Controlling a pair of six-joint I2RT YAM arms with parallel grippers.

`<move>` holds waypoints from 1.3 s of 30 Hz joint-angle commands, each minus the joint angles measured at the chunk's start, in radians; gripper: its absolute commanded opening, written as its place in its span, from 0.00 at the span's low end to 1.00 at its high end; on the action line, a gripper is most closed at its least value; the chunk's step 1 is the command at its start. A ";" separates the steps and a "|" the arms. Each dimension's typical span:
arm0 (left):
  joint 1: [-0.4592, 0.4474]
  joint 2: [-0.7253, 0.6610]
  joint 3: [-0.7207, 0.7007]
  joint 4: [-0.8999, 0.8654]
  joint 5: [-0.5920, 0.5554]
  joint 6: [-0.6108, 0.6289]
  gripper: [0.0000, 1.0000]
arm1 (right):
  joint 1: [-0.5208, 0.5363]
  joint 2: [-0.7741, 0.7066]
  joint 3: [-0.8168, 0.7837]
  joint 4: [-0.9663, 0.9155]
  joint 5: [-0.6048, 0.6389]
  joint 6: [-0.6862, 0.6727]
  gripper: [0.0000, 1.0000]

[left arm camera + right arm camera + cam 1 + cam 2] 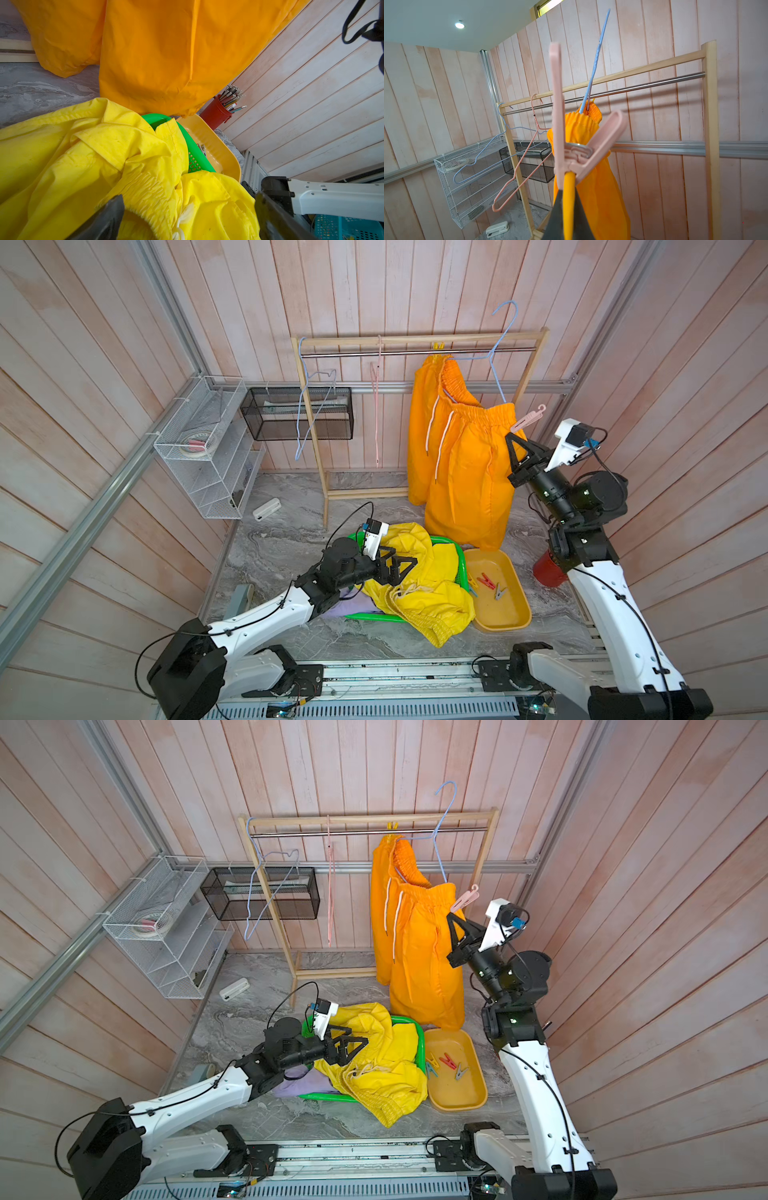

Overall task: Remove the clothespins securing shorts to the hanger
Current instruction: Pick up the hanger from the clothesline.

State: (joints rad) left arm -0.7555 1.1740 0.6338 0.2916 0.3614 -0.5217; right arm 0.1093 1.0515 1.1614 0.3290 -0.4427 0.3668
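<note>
A light wooden clothes rack with a metal rail [415,340] stands at the back of the grey marbled surface [282,539]. The orange drawstring shorts [461,472] hang in front of it on a tilted blue wire hanger [595,62], their legs reaching down to the surface. The bright yellow shorts [419,572] lie crumpled in a green plastic basket [459,558], spilling over its front rim, and the lilac shorts [293,1085] show beneath them.

Just beside the basket sits a shallow yellow plastic tray [505,614]. The left claw [405,556] hovers over the yellow shorts with its fingers wide apart and nothing between them. The right claw [508,437] is raised at the orange waistband, pressed together on a fold of the fabric just below the pale pink clothespin [571,145], which is clipped to the waistband. A small yellow clothespin [437,346] sits at the rail above the shorts' upper end. Red [486,581], grey [500,593], yellow and teal clothespins lie loose in the tray.
</note>
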 commanded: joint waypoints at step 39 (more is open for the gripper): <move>0.001 -0.226 0.008 -0.168 -0.143 -0.049 1.00 | 0.055 -0.265 0.103 -0.094 -0.232 0.189 0.00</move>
State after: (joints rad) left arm -0.7555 0.9806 0.6170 0.1471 0.2485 -0.5728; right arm 0.1596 0.7841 1.2163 0.1097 -0.6315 0.5053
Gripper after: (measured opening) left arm 0.998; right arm 0.061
